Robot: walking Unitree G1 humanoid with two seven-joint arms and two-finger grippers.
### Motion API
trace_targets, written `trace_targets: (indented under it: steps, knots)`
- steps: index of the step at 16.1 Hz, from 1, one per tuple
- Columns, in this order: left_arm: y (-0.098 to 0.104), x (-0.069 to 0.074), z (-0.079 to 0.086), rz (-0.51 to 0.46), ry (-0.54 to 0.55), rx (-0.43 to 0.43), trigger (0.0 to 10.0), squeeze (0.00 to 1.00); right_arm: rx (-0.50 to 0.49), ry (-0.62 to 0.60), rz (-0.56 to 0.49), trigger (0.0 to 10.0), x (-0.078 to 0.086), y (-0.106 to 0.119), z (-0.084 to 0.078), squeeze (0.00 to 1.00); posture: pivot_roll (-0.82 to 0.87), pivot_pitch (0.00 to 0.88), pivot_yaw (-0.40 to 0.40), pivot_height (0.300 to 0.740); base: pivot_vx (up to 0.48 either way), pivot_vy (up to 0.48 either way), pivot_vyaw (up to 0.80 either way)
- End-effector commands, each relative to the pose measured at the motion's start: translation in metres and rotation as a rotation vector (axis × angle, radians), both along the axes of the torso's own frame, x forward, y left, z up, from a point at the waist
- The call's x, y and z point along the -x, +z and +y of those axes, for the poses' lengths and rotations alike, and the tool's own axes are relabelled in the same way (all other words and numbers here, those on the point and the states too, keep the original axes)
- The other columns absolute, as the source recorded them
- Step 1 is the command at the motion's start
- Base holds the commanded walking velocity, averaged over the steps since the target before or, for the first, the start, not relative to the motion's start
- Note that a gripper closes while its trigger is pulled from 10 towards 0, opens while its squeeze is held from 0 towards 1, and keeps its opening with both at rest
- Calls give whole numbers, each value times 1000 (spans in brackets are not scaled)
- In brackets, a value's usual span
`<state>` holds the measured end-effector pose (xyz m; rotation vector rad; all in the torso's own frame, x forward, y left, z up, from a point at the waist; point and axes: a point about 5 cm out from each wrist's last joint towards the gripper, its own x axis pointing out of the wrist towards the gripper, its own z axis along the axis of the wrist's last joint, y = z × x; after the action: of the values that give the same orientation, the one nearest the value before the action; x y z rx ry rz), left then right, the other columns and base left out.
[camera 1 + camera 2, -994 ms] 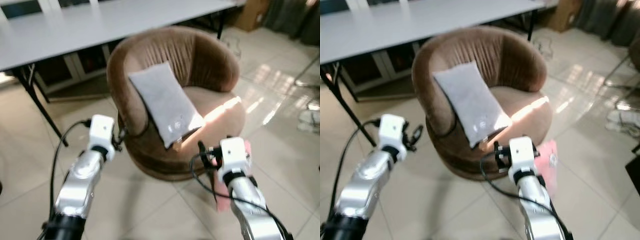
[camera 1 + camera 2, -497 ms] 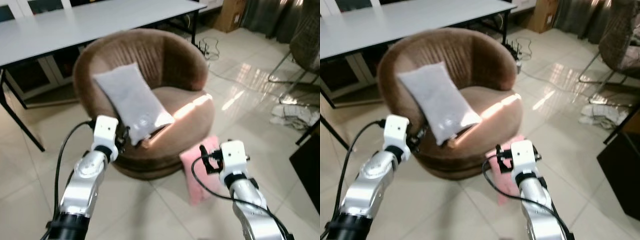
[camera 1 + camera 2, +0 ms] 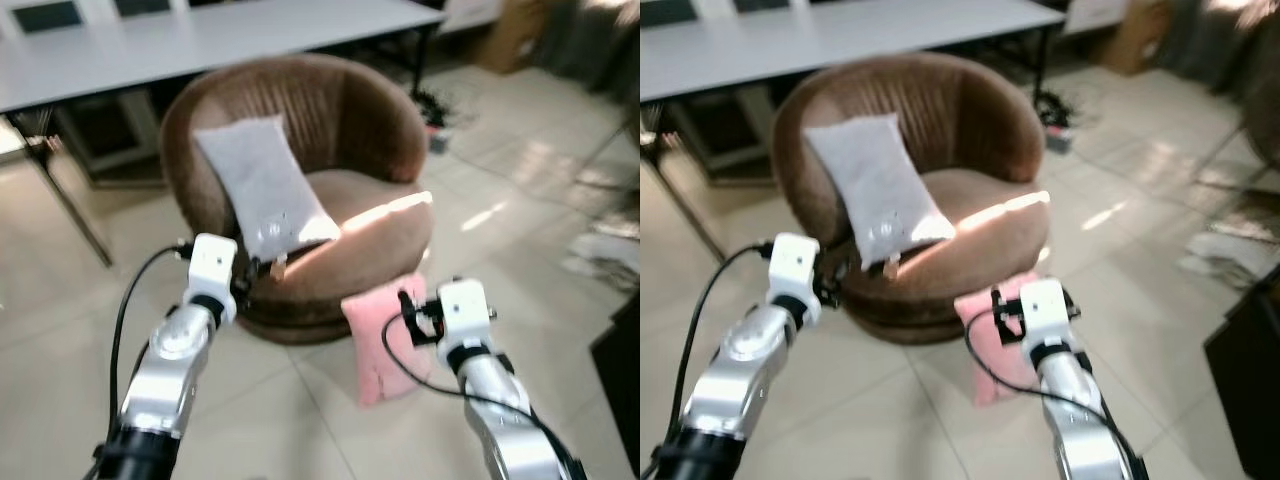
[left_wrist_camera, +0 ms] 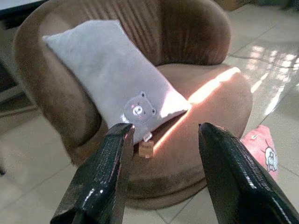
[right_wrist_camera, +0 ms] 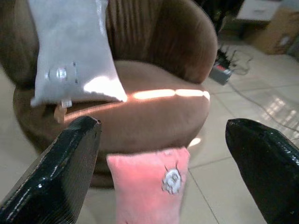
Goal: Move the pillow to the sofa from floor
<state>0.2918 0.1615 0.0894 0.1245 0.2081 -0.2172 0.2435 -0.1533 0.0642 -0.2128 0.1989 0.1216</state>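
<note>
Pink pillow [image 5: 147,186] leans on the sofa [image 3: 370,240] base — just ahead of the released right end effector [image 5: 163,163].

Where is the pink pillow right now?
The pink pillow stands on the tiled floor, leaning against the front of the brown sofa, just ahead of the right gripper.

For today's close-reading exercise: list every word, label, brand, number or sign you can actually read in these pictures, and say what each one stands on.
No text can be read anywhere.
Grey pillow on the brown chair: a bear-face picture, no words; its small hanging tag is too blurred to read.
Pink pillow on the floor against the chair: a small cartoon patch, no legible lettering.
Cardboard box in the far corner: too blurred to tell.
</note>
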Motion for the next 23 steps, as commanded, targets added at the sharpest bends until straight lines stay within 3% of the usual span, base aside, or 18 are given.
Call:
trace_targets:
  steps: [1,15,18,23]
  knots:
    - [3,-2,1,-16,0,-15,10000,0,-3,-8,-10,10000,-1,1,-3,0,-82,4,52,740,0,-439,613]
    - [5,-3,1,-28,8,-21,10000,0,-3,-4,-17,10000,-4,0,-5,0,-82,19,50,740,0,-439,747]
    - [9,-1,3,-67,15,-6,10000,0,-6,-10,-35,10000,-5,2,-5,0,-81,18,51,740,0,-442,800]
    - [8,6,14,-83,47,-12,10000,0,-37,-30,-58,10000,-7,5,-8,0,-74,19,40,740,0,-442,0]
